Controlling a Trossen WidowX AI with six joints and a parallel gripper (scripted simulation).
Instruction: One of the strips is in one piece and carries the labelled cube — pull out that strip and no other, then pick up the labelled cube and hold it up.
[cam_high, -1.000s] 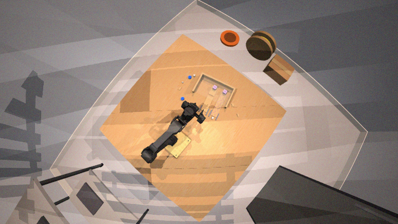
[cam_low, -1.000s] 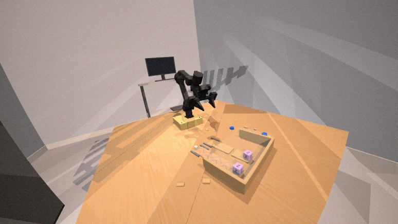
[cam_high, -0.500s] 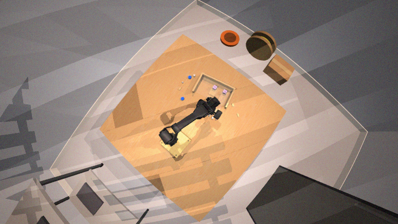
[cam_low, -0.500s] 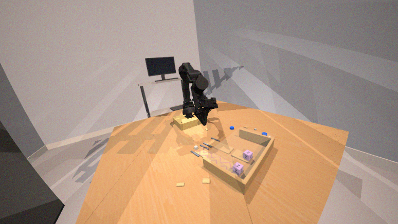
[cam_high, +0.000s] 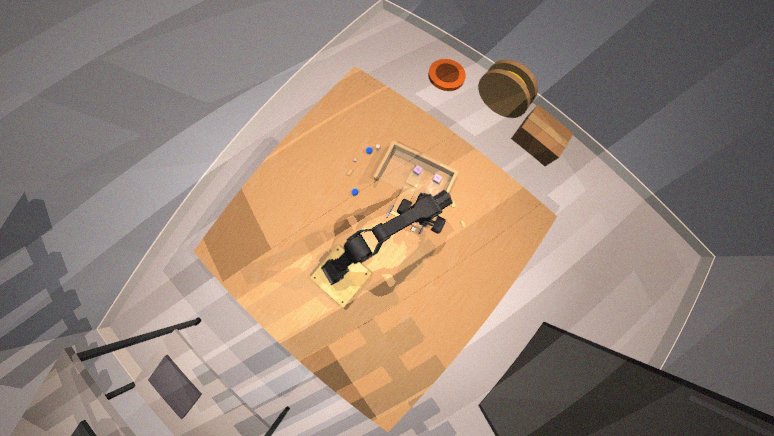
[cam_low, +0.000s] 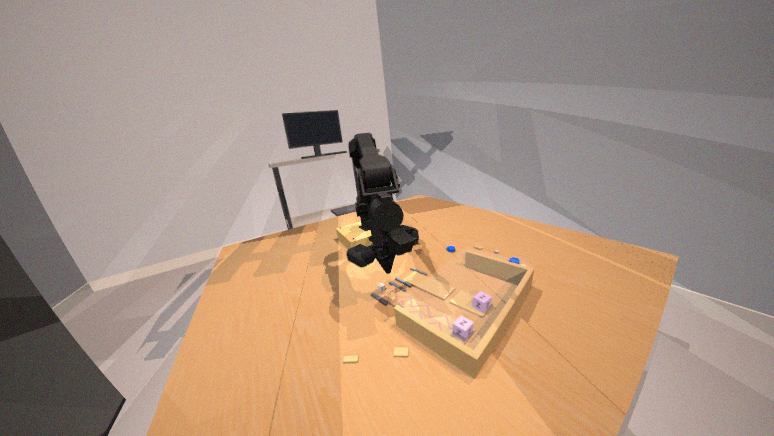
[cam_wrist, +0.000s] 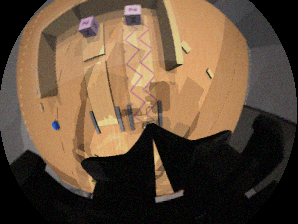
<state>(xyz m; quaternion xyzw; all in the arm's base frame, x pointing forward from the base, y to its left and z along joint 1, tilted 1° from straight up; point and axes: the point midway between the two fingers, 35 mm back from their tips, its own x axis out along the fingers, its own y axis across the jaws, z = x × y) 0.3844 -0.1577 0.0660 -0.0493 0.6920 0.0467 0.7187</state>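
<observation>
My gripper (cam_low: 388, 270) (cam_wrist: 150, 125) is shut and empty, above the table near the front end of the zigzag strip. A pale strip with purple zigzag lines (cam_low: 427, 311) (cam_wrist: 140, 65) runs unbroken, as far as I see, to one lilac cube marked Z (cam_high: 437, 178) (cam_low: 463, 328) (cam_wrist: 133, 15) at its far end. Beside it, the plain wooden strip's near piece (cam_low: 433, 287) (cam_wrist: 101, 92) is separated by a gap from its far piece (cam_low: 464, 302) (cam_wrist: 94, 49), which carries the other Z cube (cam_high: 417, 170) (cam_low: 481, 302) (cam_wrist: 89, 26). The arm hides the near ends in the top view.
A three-sided wooden wall (cam_high: 423, 157) (cam_low: 444, 338) (cam_wrist: 171, 40) surrounds the cubes. Several dark bars (cam_low: 379, 298) (cam_wrist: 160, 113) flank the strips' near ends. A small white cube (cam_low: 381, 287) lies there. Wood chips (cam_low: 400, 352) (cam_wrist: 186, 47) and blue discs (cam_high: 354, 191) (cam_low: 451, 249) (cam_wrist: 55, 125) lie outside the wall.
</observation>
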